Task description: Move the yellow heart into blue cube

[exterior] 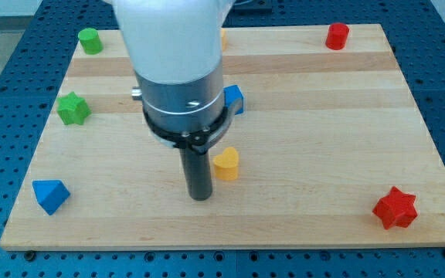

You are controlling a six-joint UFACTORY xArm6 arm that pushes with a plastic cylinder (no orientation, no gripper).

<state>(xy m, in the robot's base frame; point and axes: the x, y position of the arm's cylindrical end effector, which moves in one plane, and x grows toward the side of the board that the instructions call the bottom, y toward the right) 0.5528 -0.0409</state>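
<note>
The yellow heart lies near the middle of the wooden board. The blue cube sits above it, partly hidden behind the arm's body, with a gap of bare board between the two. My tip rests on the board just to the left of the yellow heart and slightly below it, close to it; I cannot tell whether they touch.
A green cylinder and a green star are at the view's left. A blue triangle is at bottom left. A red cylinder is at top right, a red star at bottom right. A yellow block peeks from behind the arm at top.
</note>
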